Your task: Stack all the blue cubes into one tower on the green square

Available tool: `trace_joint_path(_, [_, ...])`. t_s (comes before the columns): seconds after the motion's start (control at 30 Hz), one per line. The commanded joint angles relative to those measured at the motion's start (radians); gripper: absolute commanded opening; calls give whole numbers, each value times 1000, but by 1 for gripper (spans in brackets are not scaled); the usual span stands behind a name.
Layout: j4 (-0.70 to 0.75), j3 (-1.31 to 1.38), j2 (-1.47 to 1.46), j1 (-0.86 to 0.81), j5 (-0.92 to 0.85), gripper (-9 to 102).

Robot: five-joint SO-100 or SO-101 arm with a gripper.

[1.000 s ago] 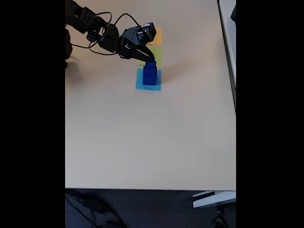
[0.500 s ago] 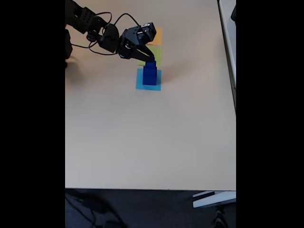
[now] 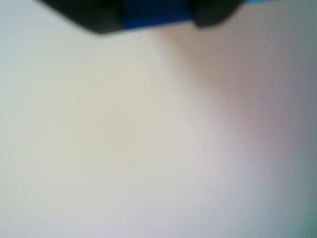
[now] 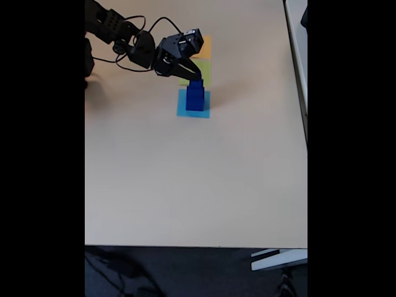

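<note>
Two black fingers of my gripper [image 4: 194, 78] clasp the dark blue cube tower [image 4: 195, 98], upper centre on a light-blue paper square [image 4: 183, 111], just below the lime green square [image 4: 206, 71]. Beige tabletop [image 4: 198, 179]; dark floor [image 4: 185, 272] below.

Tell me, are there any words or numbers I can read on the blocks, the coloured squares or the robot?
No, there are none to read. The blue cubes, the light-blue square, the green square, the orange square and the table look plain. The arm is too small and dark to show any label, and the wrist view is blurred.
</note>
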State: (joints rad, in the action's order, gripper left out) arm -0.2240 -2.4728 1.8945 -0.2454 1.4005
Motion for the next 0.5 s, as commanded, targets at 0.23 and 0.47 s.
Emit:
trace_joint_path(0.23, [-44,17,6,5,-15,10])
trace_joint_path(0.47, [-48,34,11,14,-34,12])
